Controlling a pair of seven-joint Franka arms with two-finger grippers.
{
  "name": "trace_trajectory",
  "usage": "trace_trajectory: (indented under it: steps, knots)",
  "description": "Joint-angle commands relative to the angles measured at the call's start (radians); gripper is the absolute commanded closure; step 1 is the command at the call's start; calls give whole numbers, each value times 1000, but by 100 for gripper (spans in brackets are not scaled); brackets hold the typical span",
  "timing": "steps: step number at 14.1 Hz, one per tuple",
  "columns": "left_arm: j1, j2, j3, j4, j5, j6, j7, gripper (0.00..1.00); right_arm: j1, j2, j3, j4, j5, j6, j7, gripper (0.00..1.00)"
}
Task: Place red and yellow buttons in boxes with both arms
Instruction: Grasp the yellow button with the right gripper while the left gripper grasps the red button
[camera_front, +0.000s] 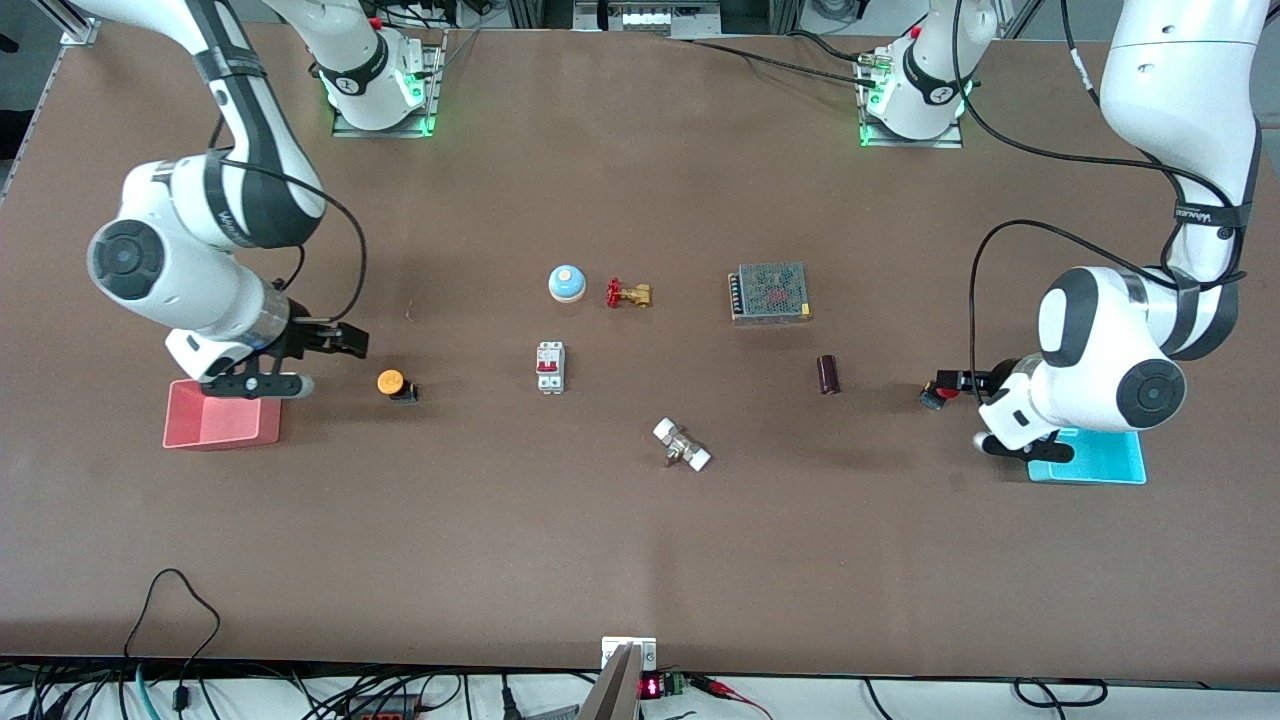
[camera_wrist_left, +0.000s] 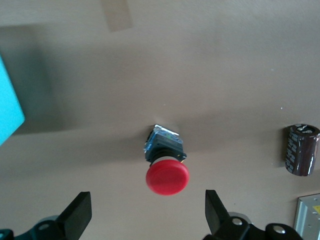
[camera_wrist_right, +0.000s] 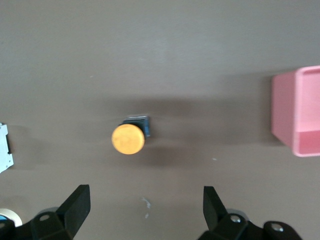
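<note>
The yellow button lies on the table beside the salmon pink box. My right gripper hangs open and empty over the table between them. The right wrist view shows the button ahead of the open gripper, with the pink box to one side. The red button lies beside the cyan box. My left gripper is open and empty just over it. In the left wrist view the red cap sits just ahead of the open gripper, with the cyan box at the edge.
In mid-table are a blue dome, a brass valve, a grey mesh-topped unit, a white breaker, a dark cylinder and a white-ended fitting.
</note>
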Motion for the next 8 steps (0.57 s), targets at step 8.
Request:
trace_trajectory:
  steps: [8]
  knots:
    - [-20, 17, 6, -94, 17, 140, 174, 0, 39, 149, 1, -17, -69, 237, 43, 0]
